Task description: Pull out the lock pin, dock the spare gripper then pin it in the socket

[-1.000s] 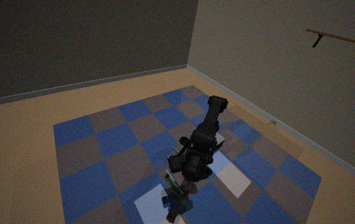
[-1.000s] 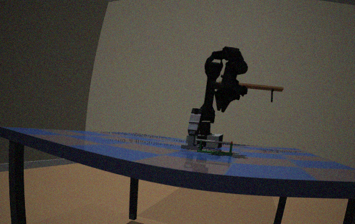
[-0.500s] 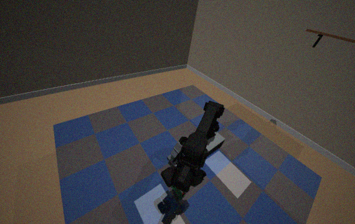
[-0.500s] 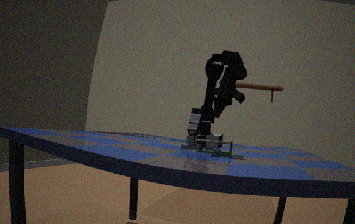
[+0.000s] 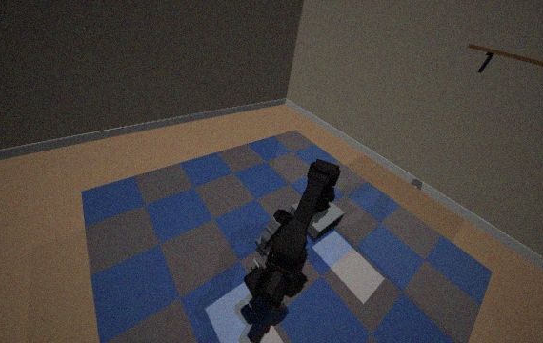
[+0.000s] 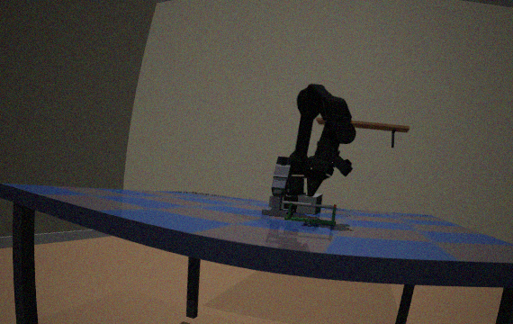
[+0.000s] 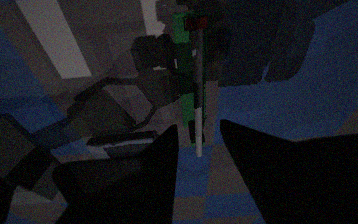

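One slim pale pin with a red end [image 6: 310, 204] [image 7: 199, 90], two parted black gripper fingers

So the pin is lying along a green stand with upright ends [image 6: 312, 221] [image 7: 181, 65], on the blue-and-brown checkered tabletop [image 5: 181, 257] [image 6: 373, 245] [image 7: 290, 110]. The black parallel-jaw gripper [image 6: 312, 194] [image 7: 198, 127] is pointing down near it, partly spread, nothing pinched. From the wrist, the pin's plain end shows in the gap between the fingers, red end farther off; honestly can't tell how much height separates them. Outside view has a pale grey block [image 5: 326, 221] [image 6: 310, 203] behind the stand, plus a tall grey-and-black stacked piece [image 6: 280, 177] just beside it.
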